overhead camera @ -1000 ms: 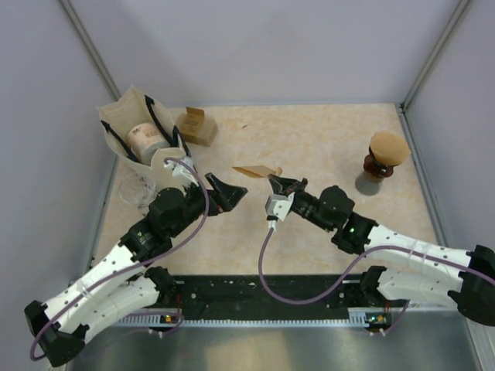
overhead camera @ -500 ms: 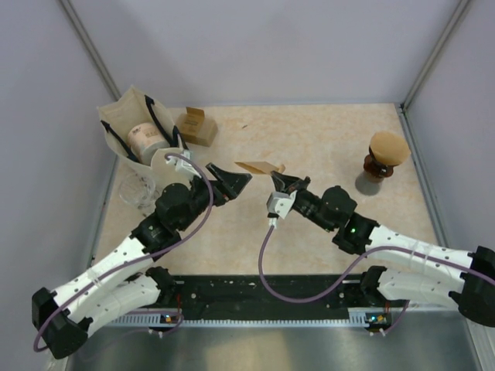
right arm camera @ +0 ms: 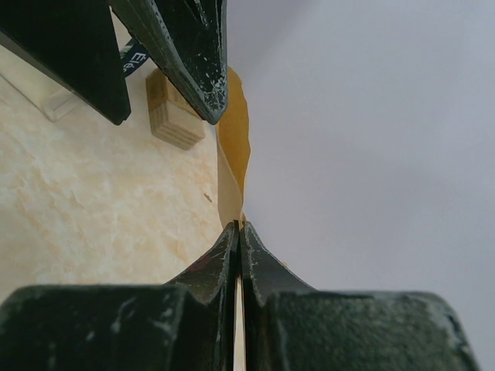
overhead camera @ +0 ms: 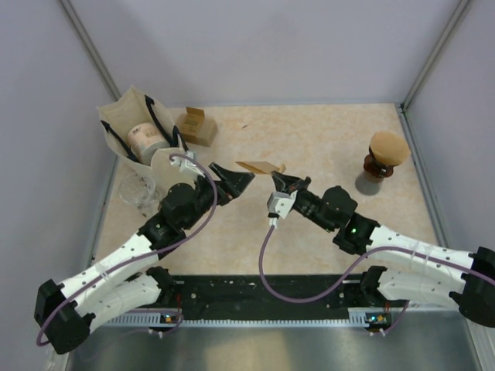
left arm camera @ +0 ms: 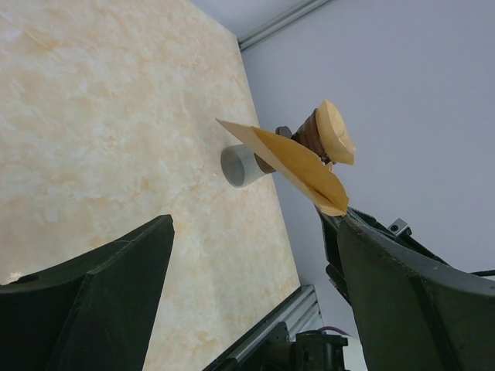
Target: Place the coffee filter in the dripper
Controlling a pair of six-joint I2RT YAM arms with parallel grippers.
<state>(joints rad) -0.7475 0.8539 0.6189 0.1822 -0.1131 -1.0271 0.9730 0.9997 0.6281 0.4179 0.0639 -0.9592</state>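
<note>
Right wrist view: right tool [right arm camera: 238,224] clenched flat on one corner of the folded coffee filter [right arm camera: 232,147], which juts out past its tips, clear of the surface [overhead camera: 309,139].
left tool [overhead camera: 230,180]: spread wide, grasping nothing, tips just beside the filter's free edge.
dripper [overhead camera: 387,154]: upright, well apart, off to the right tool's right.
step: probably a two-handed pass or unfolding of the filter.
next move: left tool closes gently on the free edge; thin paper may crumple.
</note>
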